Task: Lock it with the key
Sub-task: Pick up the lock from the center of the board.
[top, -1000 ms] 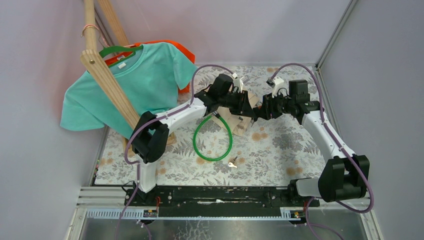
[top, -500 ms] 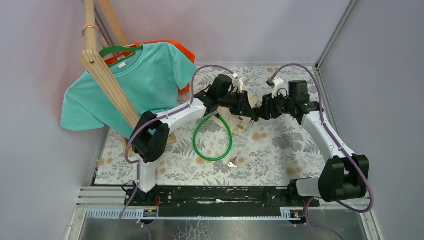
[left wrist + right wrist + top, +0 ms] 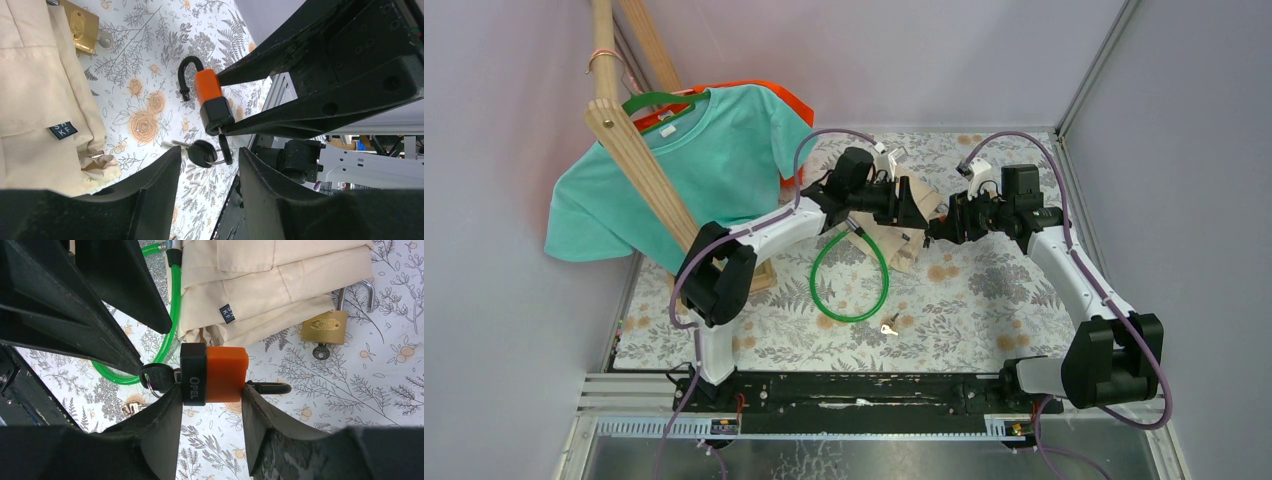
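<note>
Orange-and-black, that's the orange padlock [image 3: 215, 375] this is all about. It's up in the air over the middle of the table [image 3: 984, 290], clamped across its body by the right pincer [image 3: 210, 390]. Its shackle [image 3: 187, 75] is popped open. The key [image 3: 159, 376] sits at the black bottom end, and a second black-headed key [image 3: 201, 153] looks to dangle off the same ring.

The left pincer [image 3: 209, 152] is spread wide, one finger on each side of that key bunch, gripping nothing.

What I'd worry about:
- it pinches the dangling spare instead of the seated key, so nothing turns
- a twist spins the whole lock in the right pincer's hold, or knocks it loose onto the table
- nothing is pressing the shackle home, so turning the key may lock nothing

Count as far as I can see:
- 2 padlocks, counting the brass padlock [image 3: 325, 327] lying on the table
- 4 keys I think: two here, one in the brass lock, one loose key [image 3: 889, 327]
- 1 green cable loop [image 3: 849, 280]
- 1 cream cloth bag [image 3: 260, 285]
</note>
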